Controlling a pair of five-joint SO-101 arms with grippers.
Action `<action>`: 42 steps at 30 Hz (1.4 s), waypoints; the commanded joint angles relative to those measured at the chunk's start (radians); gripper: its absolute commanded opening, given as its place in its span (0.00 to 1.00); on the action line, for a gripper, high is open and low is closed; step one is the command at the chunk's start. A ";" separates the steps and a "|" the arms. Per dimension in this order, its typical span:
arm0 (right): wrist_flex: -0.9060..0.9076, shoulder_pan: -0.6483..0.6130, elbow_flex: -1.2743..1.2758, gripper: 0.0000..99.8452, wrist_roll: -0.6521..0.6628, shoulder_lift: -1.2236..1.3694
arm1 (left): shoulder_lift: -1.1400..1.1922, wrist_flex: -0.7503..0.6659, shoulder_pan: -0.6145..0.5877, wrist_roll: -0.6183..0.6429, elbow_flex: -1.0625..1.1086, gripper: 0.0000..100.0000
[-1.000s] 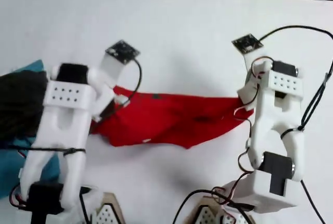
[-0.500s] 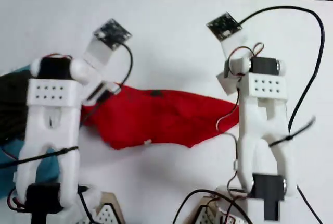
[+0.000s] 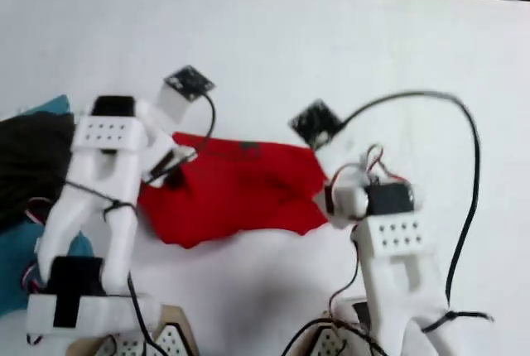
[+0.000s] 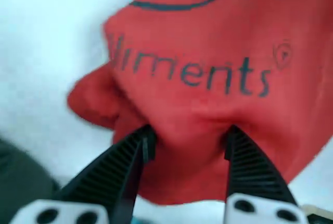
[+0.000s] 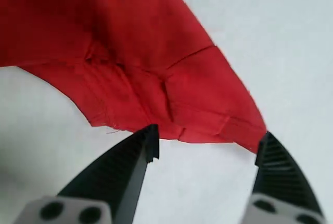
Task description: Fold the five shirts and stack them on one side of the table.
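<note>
The left pincer (image 4: pixel 188 133) was open around the red shirt (image 3: pixel 240 190). The right pincer (image 5: pixel 208 135) was open at the shirt's right end. Pressing the fold flat seemed best.

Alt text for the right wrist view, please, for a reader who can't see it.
A red shirt lies creased on a white table, its hemmed edge between the two black fingers of the open claw.

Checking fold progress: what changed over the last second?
The right claw swung left, drawing the right end of the red shirt inward, and now stands open, the cloth released. The left claw stayed at the shirt's left end; the dark shirt and teal shirt stayed put.
</note>
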 commanded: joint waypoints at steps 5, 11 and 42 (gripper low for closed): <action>-0.188 0.065 0.107 0.30 -0.003 0.054 | 0.055 -0.106 0.086 0.023 -0.008 0.23; -0.274 0.122 0.106 0.30 0.003 0.193 | 0.057 -0.104 0.041 0.064 -0.243 0.02; -0.400 0.119 -0.193 0.20 -0.002 0.661 | 0.126 0.149 0.175 0.040 -0.021 0.22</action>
